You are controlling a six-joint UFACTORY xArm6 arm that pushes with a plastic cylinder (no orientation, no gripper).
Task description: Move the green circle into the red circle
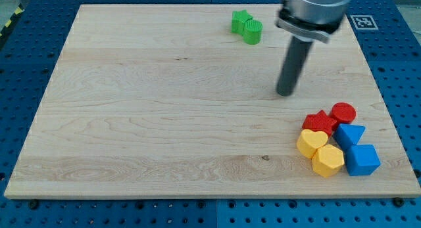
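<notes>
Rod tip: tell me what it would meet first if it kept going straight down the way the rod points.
My tip points straight down at the wooden board, so it meets bare wood first; no block lies beneath it.

green star point(240, 20), red star point(320, 121), yellow heart point(311, 142), yellow hexagon point(327, 160), two blue blocks point(361, 159)

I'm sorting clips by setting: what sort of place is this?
Probably a robotics lab bench: a wooden board on a blue perforated table, a fiducial marker, and my tip among small blocks like the green circle.
</notes>
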